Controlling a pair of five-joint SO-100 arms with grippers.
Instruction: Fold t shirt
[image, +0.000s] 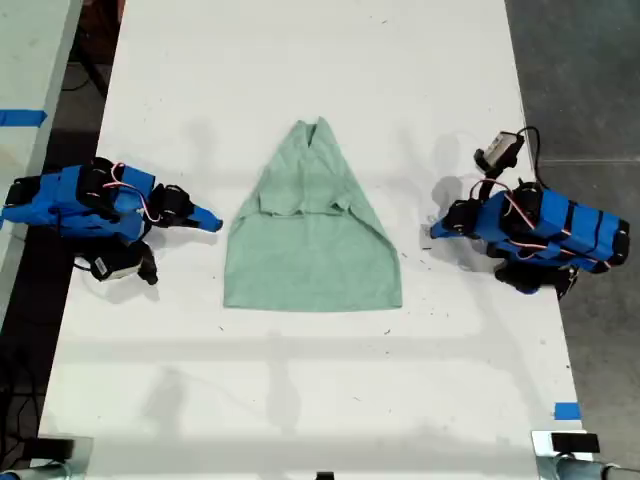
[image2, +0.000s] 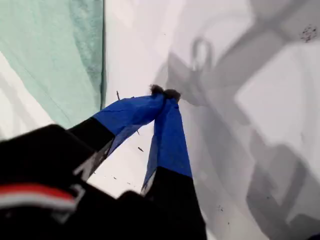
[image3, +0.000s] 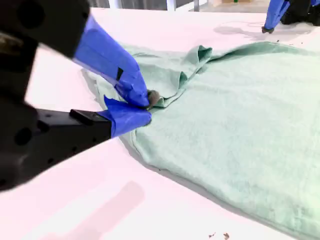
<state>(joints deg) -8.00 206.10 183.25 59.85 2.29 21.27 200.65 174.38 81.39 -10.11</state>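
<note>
T shirt (image: 312, 250) lies flat mid-table (image: 300, 60), sleeves folded in. My first gripper (image2: 165, 94) has its jaws together over bare table, clear of the cloth. My second gripper (image3: 146, 102) has its tips together, just beside the shirt's side edge.

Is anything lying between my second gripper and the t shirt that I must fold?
Nothing visible stands in the way. My second gripper is already close to the edge of the t shirt, with only bare table near it.
</note>
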